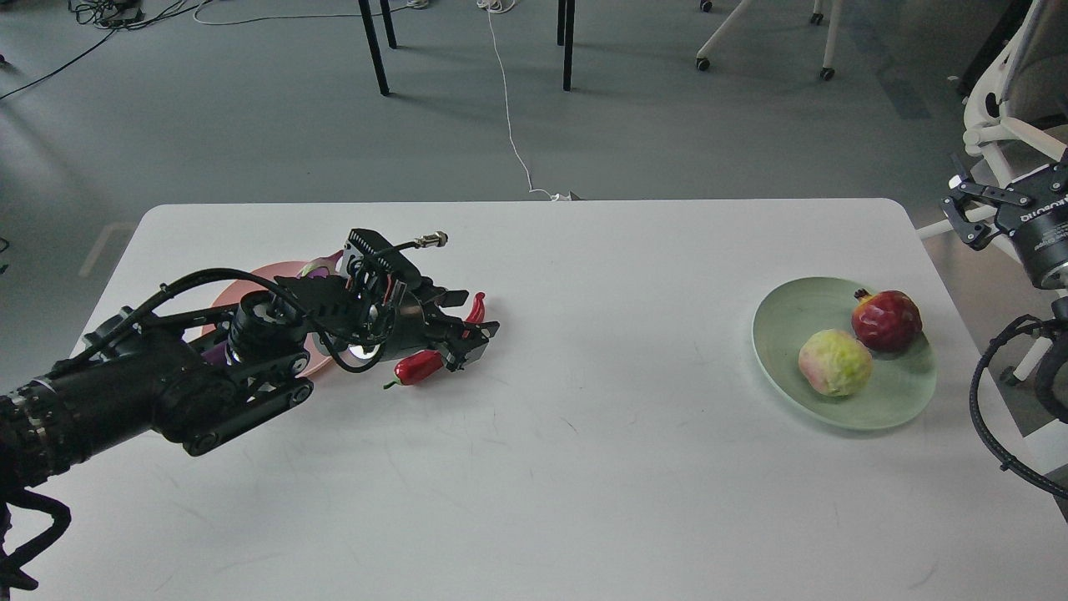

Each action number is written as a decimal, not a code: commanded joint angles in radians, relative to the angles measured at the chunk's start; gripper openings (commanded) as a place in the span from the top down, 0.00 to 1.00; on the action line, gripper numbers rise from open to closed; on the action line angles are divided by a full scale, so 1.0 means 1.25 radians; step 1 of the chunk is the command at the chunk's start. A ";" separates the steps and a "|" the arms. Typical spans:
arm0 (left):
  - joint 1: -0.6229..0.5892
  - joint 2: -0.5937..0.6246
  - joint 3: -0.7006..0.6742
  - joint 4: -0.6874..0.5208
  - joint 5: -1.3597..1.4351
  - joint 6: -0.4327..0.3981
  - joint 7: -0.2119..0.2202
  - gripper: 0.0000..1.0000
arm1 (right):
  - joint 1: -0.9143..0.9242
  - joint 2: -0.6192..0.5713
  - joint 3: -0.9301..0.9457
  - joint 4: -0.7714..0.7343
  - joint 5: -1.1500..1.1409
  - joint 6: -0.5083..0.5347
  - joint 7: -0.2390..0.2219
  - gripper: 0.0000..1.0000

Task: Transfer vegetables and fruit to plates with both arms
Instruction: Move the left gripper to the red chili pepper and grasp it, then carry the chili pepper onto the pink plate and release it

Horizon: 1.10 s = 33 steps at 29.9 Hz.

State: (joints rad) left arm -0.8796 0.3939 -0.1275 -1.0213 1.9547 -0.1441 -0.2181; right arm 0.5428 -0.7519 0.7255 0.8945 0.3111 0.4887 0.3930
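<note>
The pink plate (250,284) lies at the table's left, mostly hidden by my left arm. The purple eggplant (211,354) lies on it, and only its ends show. The red chili pepper (419,366) lies on the table just right of that plate. My left gripper (469,317) is low over the chili, its jaws apart and the chili's tip between them. The mint green plate (780,330) at the right holds the pomegranate (886,320) and the yellow-green fruit (834,361). My right gripper (966,213) is open and empty, off the table's right edge.
The white table (584,467) is bare across its middle and front. Beyond its far edge are chair and table legs and a white cable on the grey floor. A white chair (1001,125) stands at the right next to my right arm.
</note>
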 commanded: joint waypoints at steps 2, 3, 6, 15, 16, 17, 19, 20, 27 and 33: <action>0.012 0.000 0.021 0.005 0.014 0.006 0.001 0.43 | -0.004 0.000 0.000 0.000 0.000 0.000 0.001 0.01; 0.013 0.002 0.021 0.010 0.018 0.007 0.001 0.43 | -0.004 0.000 0.000 0.000 0.000 0.000 0.001 0.01; 0.015 0.002 0.020 0.032 0.018 0.010 0.001 0.45 | -0.004 0.001 0.001 0.000 0.000 0.000 0.001 0.01; 0.043 0.026 0.020 0.038 0.019 0.011 -0.007 0.79 | -0.004 0.003 0.004 0.000 0.000 0.000 0.001 0.01; 0.043 0.035 0.020 0.037 0.017 0.011 -0.008 0.81 | -0.004 0.003 0.004 0.000 0.000 0.000 0.001 0.01; 0.043 0.046 0.016 0.029 0.016 0.013 -0.011 0.83 | -0.004 0.003 0.004 0.000 0.000 0.000 0.001 0.01; 0.041 0.086 0.005 0.008 0.014 0.033 -0.030 0.86 | -0.004 0.003 0.004 -0.001 0.000 0.000 0.001 0.01; 0.040 0.112 0.004 -0.014 0.012 0.046 -0.043 0.86 | -0.004 0.001 0.005 0.000 0.000 0.000 0.001 0.01; 0.036 0.319 -0.055 -0.149 -0.057 0.077 -0.060 0.85 | -0.002 0.003 0.014 0.001 0.000 0.000 0.001 0.01; 0.043 0.403 -0.048 -0.110 -0.089 0.078 -0.081 0.84 | -0.001 0.011 0.014 0.002 0.000 0.000 0.001 0.01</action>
State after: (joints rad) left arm -0.8312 0.8676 -0.1947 -1.1953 1.8550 -0.0465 -0.3030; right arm 0.5414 -0.7444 0.7425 0.8968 0.3115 0.4887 0.3943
